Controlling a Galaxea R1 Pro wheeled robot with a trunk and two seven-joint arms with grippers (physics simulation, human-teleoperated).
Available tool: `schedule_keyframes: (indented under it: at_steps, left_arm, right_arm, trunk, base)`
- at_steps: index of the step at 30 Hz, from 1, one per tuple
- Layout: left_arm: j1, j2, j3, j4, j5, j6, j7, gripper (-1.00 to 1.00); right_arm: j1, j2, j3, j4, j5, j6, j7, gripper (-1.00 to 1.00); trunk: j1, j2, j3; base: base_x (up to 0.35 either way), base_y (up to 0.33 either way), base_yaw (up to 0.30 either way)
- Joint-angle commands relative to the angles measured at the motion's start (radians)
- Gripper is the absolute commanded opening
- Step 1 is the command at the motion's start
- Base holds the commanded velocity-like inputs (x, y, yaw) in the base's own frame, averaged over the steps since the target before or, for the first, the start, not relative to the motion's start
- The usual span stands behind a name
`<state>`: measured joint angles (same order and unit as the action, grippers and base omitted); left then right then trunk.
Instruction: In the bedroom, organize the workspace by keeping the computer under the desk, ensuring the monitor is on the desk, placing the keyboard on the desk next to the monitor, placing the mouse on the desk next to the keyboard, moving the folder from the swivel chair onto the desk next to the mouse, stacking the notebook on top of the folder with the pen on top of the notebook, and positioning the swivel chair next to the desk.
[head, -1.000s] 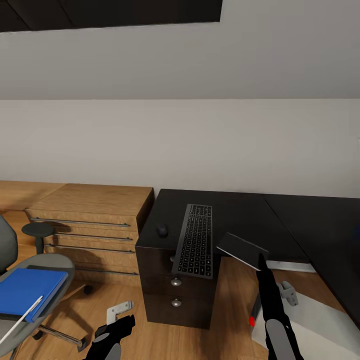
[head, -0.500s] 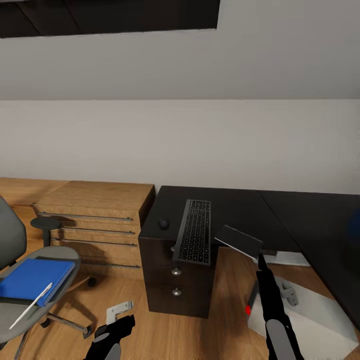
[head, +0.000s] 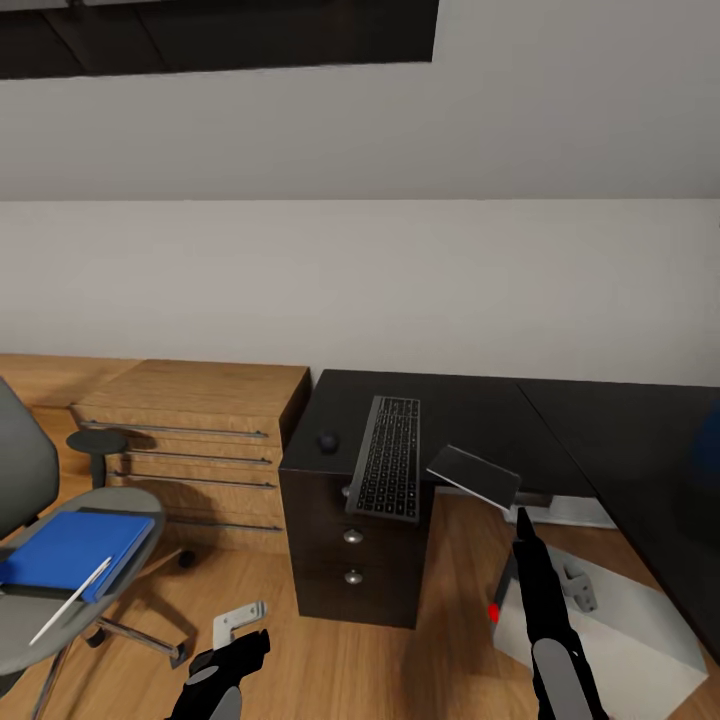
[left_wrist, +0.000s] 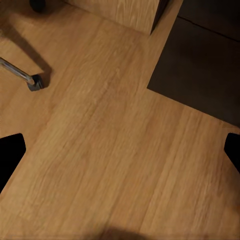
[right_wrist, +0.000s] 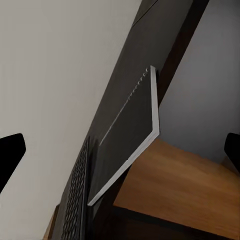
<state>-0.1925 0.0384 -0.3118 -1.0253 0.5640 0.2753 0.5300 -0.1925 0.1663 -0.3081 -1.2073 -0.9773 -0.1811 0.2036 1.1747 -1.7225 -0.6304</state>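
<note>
Since a second ago your view has drawn back and swung a little left, so the swivel chair (head: 60, 560) now shows more fully at the left edge and the desk (head: 480, 420) sits slightly smaller; the things themselves lie as they did.

You are facing a pale wall over a wood floor (head: 330, 650). A light wooden dresser (head: 190, 440) stands just clear of the left end of the dark desk, whose top turns a corner and runs toward you on the right. Under the desk's left end is a drawer unit (head: 355, 560) with three round knobs.

On the desk the keyboard (head: 388, 457) lies with its long axis running from the wall toward you, its near end overhanging the front edge. The mouse (head: 327, 441) sits just left of it, apart. Right of the keyboard the notebook (head: 474, 476) is tilted, one corner past the desk edge; in the right wrist view its spiral edge (right_wrist: 137, 87) points away from the camera.

The chair seat holds the blue folder (head: 70, 552), with the white pen (head: 70, 599) lying slantwise across its near corner. A grey-white box, probably the computer (head: 600, 625), lies on the floor beside the desk.

Your left gripper (head: 230, 665) hangs spread over bare floor; your right gripper (head: 522, 530) is also spread, just below the notebook, holding nothing.
</note>
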Motion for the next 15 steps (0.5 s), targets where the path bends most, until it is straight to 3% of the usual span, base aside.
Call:
schedule_keyframes:
  at_steps: [1, 10, 15]
  left_arm:
    - [-0.001, 0.001, -0.004, -0.001, 0.007, 0.002, 0.008, 1.00]
    - [-0.001, 0.001, -0.004, 0.006, 0.008, 0.002, 0.007, 1.00]
    - [-0.001, 0.001, -0.004, 0.033, 0.007, 0.002, 0.005, 1.00]
  right_arm:
    - [-0.001, 0.001, -0.002, 0.000, -0.011, 0.000, 0.008, 1.00]
    - [-0.001, 0.001, 0.003, 0.009, -0.006, 0.001, 0.007, 1.00]
    - [-0.001, 0.000, 0.042, 0.055, 0.041, -0.001, 0.000, 1.00]
  trunk:
    - [0.000, -0.001, -0.001]
    - [0.000, -0.001, -0.001]
    - [0.000, -0.001, -0.001]
  base:
    - [-0.055, 0.000, 0.000]
    - [-0.245, 0.000, 0.000]
    - [-0.233, 0.000, 0.000]
